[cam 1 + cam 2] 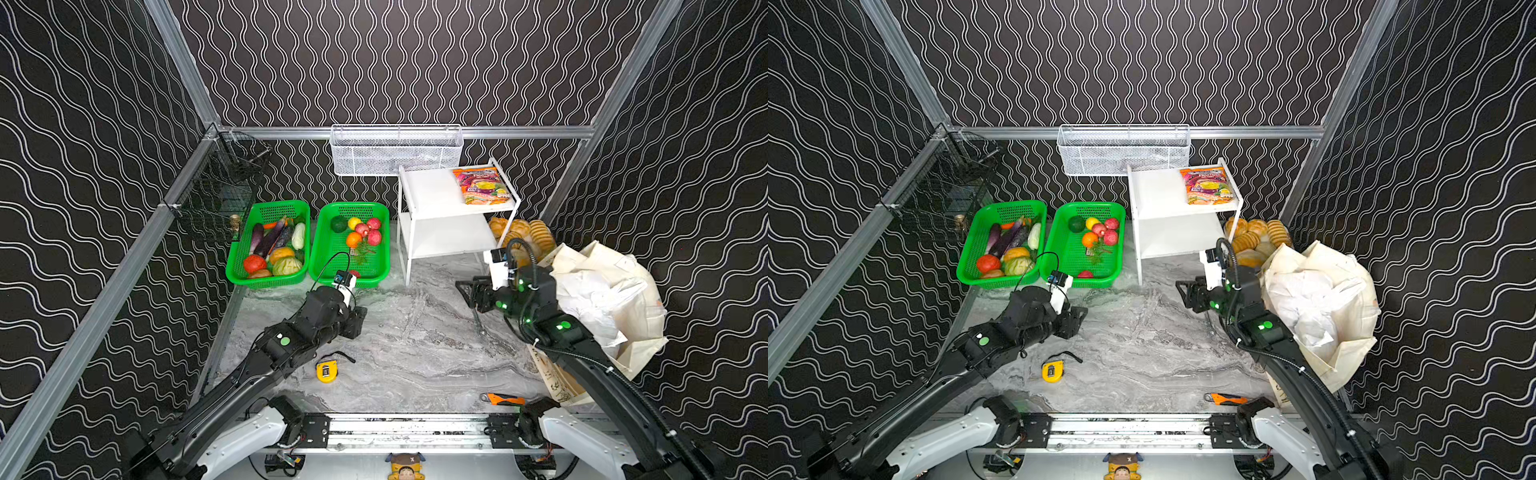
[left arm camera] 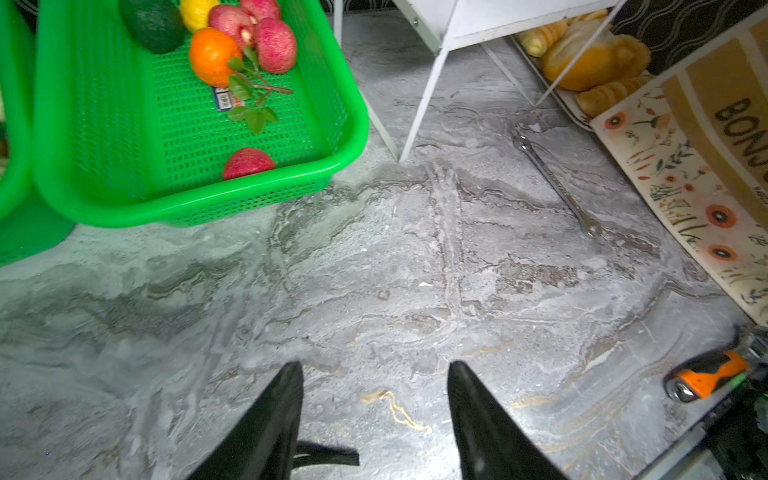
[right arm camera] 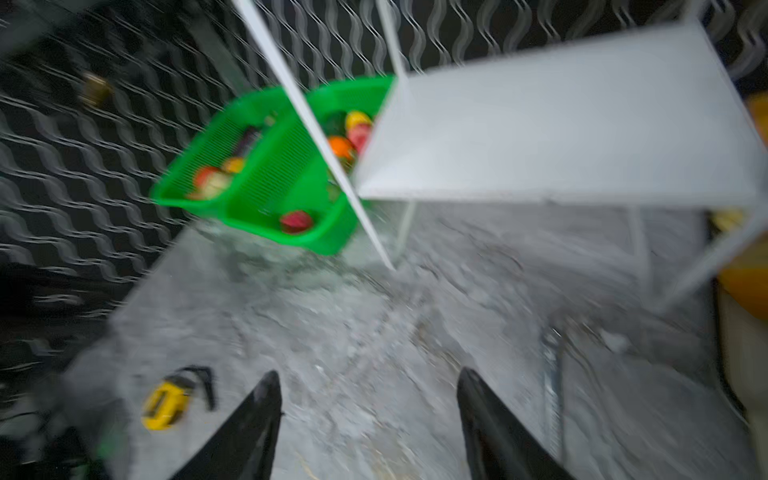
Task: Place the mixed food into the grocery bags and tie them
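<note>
The grocery bags stand at the right edge: a cream cloth tote (image 1: 640,332) (image 1: 1358,332) with a printed side (image 2: 681,183), and a crumpled white plastic bag (image 1: 590,299) (image 1: 1308,303) in its mouth. Of the mixed food, a pink-purple snack packet (image 1: 482,185) (image 1: 1208,185) lies on the white rack's top shelf. Toy fruits (image 1: 361,232) (image 2: 232,45) lie in the green basket (image 1: 328,257). My left gripper (image 1: 359,320) (image 2: 376,368) hangs open and empty over bare table in front of that basket. My right gripper (image 1: 463,289) (image 3: 368,376) is open and empty beside the tote, and its wrist view is blurred.
A second green basket (image 1: 239,266) holds toy vegetables. The white rack (image 1: 449,241) stands at the back, a bread tray (image 1: 523,237) behind the tote. A wrench (image 1: 478,322), a yellow tape measure (image 1: 327,371) and an orange knife (image 1: 503,400) lie on the table.
</note>
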Robot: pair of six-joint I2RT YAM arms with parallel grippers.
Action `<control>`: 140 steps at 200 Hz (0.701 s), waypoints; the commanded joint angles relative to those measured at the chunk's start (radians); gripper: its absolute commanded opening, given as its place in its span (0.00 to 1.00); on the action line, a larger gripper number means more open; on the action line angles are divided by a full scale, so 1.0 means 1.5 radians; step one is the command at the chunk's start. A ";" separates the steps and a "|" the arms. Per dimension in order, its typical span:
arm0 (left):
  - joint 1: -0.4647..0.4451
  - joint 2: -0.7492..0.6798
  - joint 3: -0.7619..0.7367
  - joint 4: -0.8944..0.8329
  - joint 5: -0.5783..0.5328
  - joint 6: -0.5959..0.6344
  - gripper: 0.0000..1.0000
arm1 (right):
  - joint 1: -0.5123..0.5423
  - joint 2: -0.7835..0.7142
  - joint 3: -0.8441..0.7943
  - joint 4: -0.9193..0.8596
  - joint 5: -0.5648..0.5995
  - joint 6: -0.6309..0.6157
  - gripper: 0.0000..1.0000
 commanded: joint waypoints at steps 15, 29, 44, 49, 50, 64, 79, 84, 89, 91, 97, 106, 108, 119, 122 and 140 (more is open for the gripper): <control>0.039 -0.037 -0.037 -0.004 -0.058 0.001 0.73 | 0.005 0.028 -0.144 0.233 0.229 -0.128 0.72; 0.054 -0.046 -0.057 0.014 -0.092 0.001 0.80 | -0.003 0.063 -0.208 0.366 0.241 -0.140 0.72; 0.076 -0.049 -0.074 0.034 -0.127 0.001 0.87 | -0.037 0.112 -0.243 0.460 0.234 -0.129 0.72; 0.084 -0.049 -0.077 0.038 -0.140 0.002 0.89 | -0.051 0.129 -0.251 0.490 0.219 -0.144 0.72; 0.086 -0.049 -0.078 0.039 -0.142 0.002 0.89 | -0.054 0.131 -0.252 0.493 0.218 -0.147 0.72; 0.108 -0.048 -0.093 0.056 -0.181 0.015 0.94 | -0.086 0.170 -0.266 0.544 0.230 -0.153 0.72; 0.122 -0.049 -0.116 0.079 -0.225 0.042 0.98 | -0.138 0.185 -0.290 0.591 0.197 -0.140 0.73; 0.126 -0.051 -0.125 0.089 -0.240 0.046 0.99 | -0.159 0.189 -0.307 0.624 0.183 -0.132 0.74; 0.130 -0.052 -0.134 0.103 -0.251 0.053 0.99 | -0.181 0.196 -0.329 0.670 0.171 -0.121 0.75; 0.133 -0.053 -0.138 0.110 -0.261 0.055 0.99 | -0.189 0.200 -0.339 0.691 0.166 -0.118 0.75; 0.137 -0.055 -0.155 0.133 -0.290 0.056 0.99 | -0.209 0.212 -0.361 0.764 0.150 -0.120 0.77; 0.144 -0.056 -0.182 0.182 -0.336 0.053 0.99 | -0.215 0.209 -0.373 0.792 0.148 -0.145 0.78; 0.146 -0.056 -0.189 0.191 -0.346 0.054 0.99 | -0.215 0.209 -0.375 0.795 0.142 -0.160 0.78; 0.157 -0.046 -0.221 0.263 -0.399 0.051 0.99 | -0.228 0.241 -0.380 0.856 0.124 -0.164 0.80; 0.159 -0.039 -0.227 0.282 -0.425 0.047 0.99 | -0.237 0.250 -0.379 0.876 0.115 -0.155 0.80; 0.169 0.004 -0.274 0.412 -0.492 0.077 0.99 | -0.263 0.326 -0.397 0.973 0.063 -0.141 0.81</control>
